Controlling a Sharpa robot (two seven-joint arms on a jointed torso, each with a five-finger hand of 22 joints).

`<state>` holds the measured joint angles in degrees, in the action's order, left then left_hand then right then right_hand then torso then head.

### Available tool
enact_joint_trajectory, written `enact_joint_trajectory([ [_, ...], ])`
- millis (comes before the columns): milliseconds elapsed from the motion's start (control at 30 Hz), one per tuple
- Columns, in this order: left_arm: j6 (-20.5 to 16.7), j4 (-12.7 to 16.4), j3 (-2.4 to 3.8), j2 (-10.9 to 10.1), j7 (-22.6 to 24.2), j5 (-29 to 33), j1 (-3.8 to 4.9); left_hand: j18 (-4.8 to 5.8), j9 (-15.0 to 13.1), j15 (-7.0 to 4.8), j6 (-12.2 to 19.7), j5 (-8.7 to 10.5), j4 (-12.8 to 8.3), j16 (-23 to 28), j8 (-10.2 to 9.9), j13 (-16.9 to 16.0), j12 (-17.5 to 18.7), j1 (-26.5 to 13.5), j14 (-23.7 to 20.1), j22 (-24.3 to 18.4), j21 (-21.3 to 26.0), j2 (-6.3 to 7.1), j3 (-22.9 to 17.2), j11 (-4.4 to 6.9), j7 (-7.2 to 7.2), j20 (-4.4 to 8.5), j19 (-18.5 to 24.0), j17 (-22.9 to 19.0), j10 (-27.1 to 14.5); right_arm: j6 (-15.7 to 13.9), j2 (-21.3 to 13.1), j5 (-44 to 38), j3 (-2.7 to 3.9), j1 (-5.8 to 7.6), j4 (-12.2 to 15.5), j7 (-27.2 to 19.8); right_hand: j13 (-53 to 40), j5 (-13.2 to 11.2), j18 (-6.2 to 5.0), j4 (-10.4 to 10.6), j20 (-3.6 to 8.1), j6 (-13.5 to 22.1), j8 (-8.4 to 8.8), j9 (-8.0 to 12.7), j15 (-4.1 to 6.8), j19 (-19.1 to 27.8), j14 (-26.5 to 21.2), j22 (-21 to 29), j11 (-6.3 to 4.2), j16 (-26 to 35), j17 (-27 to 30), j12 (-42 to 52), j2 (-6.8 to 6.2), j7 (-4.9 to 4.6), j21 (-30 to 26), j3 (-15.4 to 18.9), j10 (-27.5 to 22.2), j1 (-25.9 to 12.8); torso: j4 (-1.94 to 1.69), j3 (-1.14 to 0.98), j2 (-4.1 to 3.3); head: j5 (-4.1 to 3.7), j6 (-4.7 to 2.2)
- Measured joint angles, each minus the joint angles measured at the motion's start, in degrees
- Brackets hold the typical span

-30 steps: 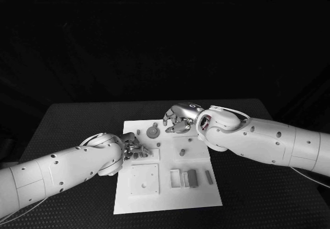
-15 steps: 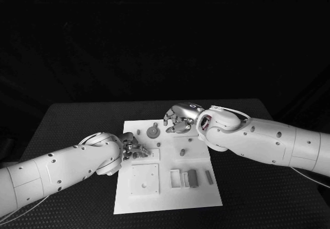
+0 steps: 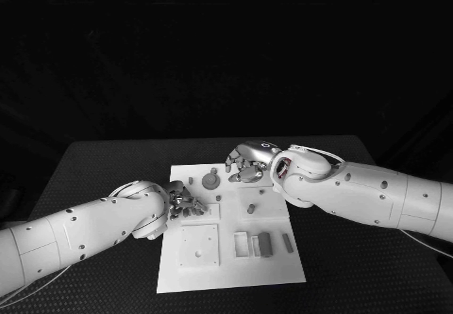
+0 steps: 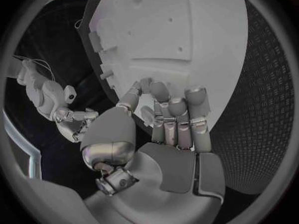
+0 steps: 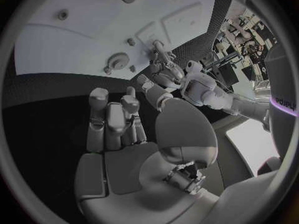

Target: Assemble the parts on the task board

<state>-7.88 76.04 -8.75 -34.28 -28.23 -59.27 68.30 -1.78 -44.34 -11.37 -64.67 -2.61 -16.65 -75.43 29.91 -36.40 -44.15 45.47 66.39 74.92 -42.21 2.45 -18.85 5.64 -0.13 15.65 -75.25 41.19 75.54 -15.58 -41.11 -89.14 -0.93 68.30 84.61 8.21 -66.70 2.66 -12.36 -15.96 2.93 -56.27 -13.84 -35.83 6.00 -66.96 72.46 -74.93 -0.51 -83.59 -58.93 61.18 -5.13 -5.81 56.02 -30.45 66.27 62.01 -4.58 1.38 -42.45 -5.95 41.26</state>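
The left hand (image 3: pixel 185 205) rests on the task board (image 3: pixel 231 275), fingers (image 4: pixel 177 119) curled; whether it holds anything is unclear. The right hand (image 3: pixel 247 163) hovers by the gear (image 3: pixel 211 178), fingers half-curled, holding nothing.

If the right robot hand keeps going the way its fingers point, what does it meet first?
Probably the small gear-like part standing on the task board. The right robot hand points toward it from beside it. Its height above the board is unclear, so it might pass over.
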Motion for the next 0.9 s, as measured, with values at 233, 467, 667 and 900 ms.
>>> enact_joint_trajectory([
  [233, 0.04, -0.24, 0.05, 0.18, -0.04, 0.15, 0.0, 0.0, -0.19, -0.03, 0.03, 0.0, 0.0, -0.21, -0.01, 0.0, -0.28, 2.18, -0.04, 0.0, 0.0, -0.49, 0.77, 0.0, -0.02, 0.0, 0.0, -0.08, 0.0, 0.01, 0.02, 0.0, 0.0, 0.0, -0.02, 0.0, 0.0, 0.0, 0.0, 0.0, -0.09, -0.07, 0.0, 0.0, 0.0, -0.08, 0.0, 0.0, 0.0, 0.0, 0.0, 0.0, 0.0, 0.07, 0.0, 0.0, 0.0, 0.0, 0.05, -0.05, 0.0, 0.01, 0.04],
  [467, 0.02, -0.27, 0.24, 0.22, -0.05, 0.17, 0.0, 0.03, -0.36, 0.17, 0.21, 0.16, -0.07, -0.24, -0.33, 0.12, -0.55, 6.24, -0.22, 0.0, 0.0, -1.51, 2.29, -0.02, 0.02, -0.05, 0.04, -0.38, -0.01, 0.03, 0.03, 0.0, 0.0, 0.0, -0.19, -0.01, 0.0, 0.0, 0.01, 0.0, -0.1, -0.07, 0.0, 0.01, 0.0, -0.08, 0.0, 0.0, 0.0, 0.0, 0.0, 0.0, 0.0, 0.07, 0.0, 0.0, 0.0, 0.0, 0.04, -0.04, 0.0, -0.06, 0.06],
  [667, 0.02, -0.48, 0.53, 0.35, -0.03, 0.2, 0.0, 0.05, -0.59, 0.28, 0.28, 0.24, 0.07, -0.45, -0.11, 0.21, -0.61, 7.15, -0.32, -0.01, 0.06, -2.01, 3.85, -0.01, 0.07, -0.11, 0.1, -0.51, -0.01, 0.05, 0.04, 0.0, 0.0, 0.0, -0.21, -0.01, 0.0, 0.0, 0.01, 0.0, -0.11, -0.08, 0.0, 0.01, 0.0, -0.08, 0.0, 0.0, 0.0, 0.0, 0.0, -0.22, 0.0, 0.08, 0.0, 0.0, 0.0, 0.0, 0.0, -0.03, 0.01, -0.07, 0.1],
  [900, 0.02, -1.22, 0.84, 0.84, -0.04, 0.15, -0.01, 0.05, -0.57, 0.33, 0.3, 0.24, 0.11, -0.45, 0.07, 0.27, -0.61, 7.15, -0.28, -0.01, 0.22, -2.01, 4.19, -0.01, 0.07, -0.12, 0.1, -0.57, -0.01, 0.07, 0.07, 0.01, 0.0, -0.01, -0.21, -0.01, 0.0, 0.0, 0.0, 0.0, -0.13, -0.08, 0.0, 0.01, 0.0, -0.06, 0.0, 0.0, 0.0, 0.0, 0.0, -0.22, 0.0, 0.08, 0.0, 0.0, 0.0, 0.0, -0.01, 0.0, 0.03, -0.02, 0.06],
])
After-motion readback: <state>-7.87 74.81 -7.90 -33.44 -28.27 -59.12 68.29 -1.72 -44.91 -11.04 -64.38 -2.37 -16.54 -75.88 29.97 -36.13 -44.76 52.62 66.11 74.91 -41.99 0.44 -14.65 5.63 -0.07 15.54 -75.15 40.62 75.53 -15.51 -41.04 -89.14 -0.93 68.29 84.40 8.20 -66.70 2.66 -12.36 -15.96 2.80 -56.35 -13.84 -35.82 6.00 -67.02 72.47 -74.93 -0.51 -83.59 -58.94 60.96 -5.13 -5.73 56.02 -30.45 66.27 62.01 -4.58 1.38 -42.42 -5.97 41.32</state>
